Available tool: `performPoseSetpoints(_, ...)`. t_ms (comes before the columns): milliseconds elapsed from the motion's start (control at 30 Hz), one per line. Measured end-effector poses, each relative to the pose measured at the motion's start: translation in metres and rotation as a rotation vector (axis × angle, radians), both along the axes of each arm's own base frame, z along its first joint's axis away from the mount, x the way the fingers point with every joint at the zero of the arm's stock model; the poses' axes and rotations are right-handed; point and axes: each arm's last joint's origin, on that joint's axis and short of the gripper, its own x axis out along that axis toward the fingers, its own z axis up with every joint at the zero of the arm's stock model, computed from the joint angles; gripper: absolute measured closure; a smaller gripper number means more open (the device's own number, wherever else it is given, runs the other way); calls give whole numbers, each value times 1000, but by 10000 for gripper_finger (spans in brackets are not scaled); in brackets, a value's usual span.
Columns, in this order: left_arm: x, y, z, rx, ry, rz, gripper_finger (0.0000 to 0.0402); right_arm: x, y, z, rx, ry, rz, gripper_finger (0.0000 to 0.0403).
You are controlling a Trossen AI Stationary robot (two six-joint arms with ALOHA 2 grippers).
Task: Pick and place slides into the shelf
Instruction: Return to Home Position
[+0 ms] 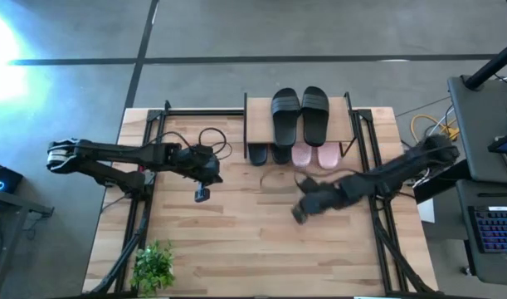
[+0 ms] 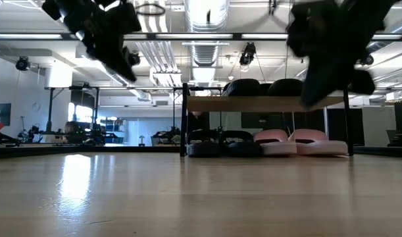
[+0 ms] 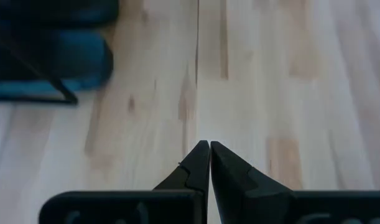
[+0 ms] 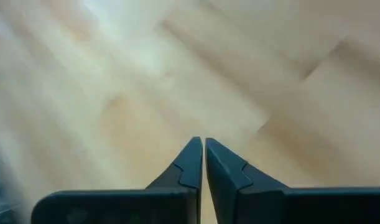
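The shelf stands at the table's far edge, in the middle. Two black slides lie side by side on its plank top. Under the plank, two more black slides and two pale pink slides rest on their soles in a row. My left gripper hangs shut above the table, left of the shelf and nearer than it. My right gripper is also shut and hovers in front of the pink slides. Both wrist views show shut fingertips over bare wood.
A small green plant stands at the near left corner. Black frame rails run along both sides of the table. My left arm's own cable loops above the table left of the shelf. A keyboard sits beyond the right edge.
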Motion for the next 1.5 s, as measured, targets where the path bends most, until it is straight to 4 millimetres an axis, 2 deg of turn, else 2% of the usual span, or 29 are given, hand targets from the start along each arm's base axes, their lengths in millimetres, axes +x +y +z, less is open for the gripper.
performPoseSetpoints(67, -2, 0, 11, -1, -67, 5, 402, -4, 12, 18, 72, -60, 25, 390)
performPoseSetpoints(167, -6, 1, 32, -53, -233, 64, 402, -8, 14, 56, 185, -221, -176, 390)
performPoseSetpoints(233, -10, 3, 44, -96, -344, 104, 402, -11, 14, 86, 195, -333, -175, 390)
performPoseSetpoints(367, -22, 3, 65, -119, -486, 112, 402, -21, 9, 150, -22, -539, -78, 390)
performPoseSetpoints(433, -30, 2, 73, -124, -537, 105, 402, -31, -1, 174, -181, -578, -122, 390)
performPoseSetpoints(500, -37, 1, 83, -127, -610, 97, 402, -41, -9, 193, -217, -620, -214, 390)
performPoseSetpoints(600, -46, -1, 93, -186, -696, 42, 402, -47, -10, 206, -310, -613, -8, 390)
performPoseSetpoints(700, -50, -3, 99, -235, -760, -4, 402, -38, -14, 191, -220, -666, 189, 390)
performPoseSetpoints(767, -51, -3, 100, -236, -787, -7, 402, -25, -26, 167, -141, -777, 259, 390)
performPoseSetpoints(867, -49, -3, 99, -213, -791, -9, 402, -12, -54, 129, -83, -1029, 380, 390)
performPoseSetpoints(933, -50, -1, 98, -206, -778, 8, 402, -17, -76, 112, -39, -1182, 477, 390)
performPoseSetpoints(1000, -56, 2, 97, -188, -768, 51, 402, -31, -92, 105, -30, -1253, 502, 390)
performPoseSetpoints(1100, -79, 5, 97, -145, -758, 153, 402, -52, -109, 92, -30, -1170, 450, 390)
performPoseSetpoints(1167, -95, 5, 95, -110, -772, 175, 402, -63, -111, 81, -47, -1092, 430, 390)
performPoseSetpoints(1267, -107, 4, 78, -81, -775, 162, 402, -80, -108, 79, -119, -1073, 438, 390)
performPoseSetpoints(1333, -108, 4, 56, -107, -742, 202, 402, -90, -106, 75, -161, -1083, 428, 390)
performPoseSetpoints(1500, -112, 4, 7, -187, -796, 260, 402, -111, -101, 48, -168, -1110, 398, 390)
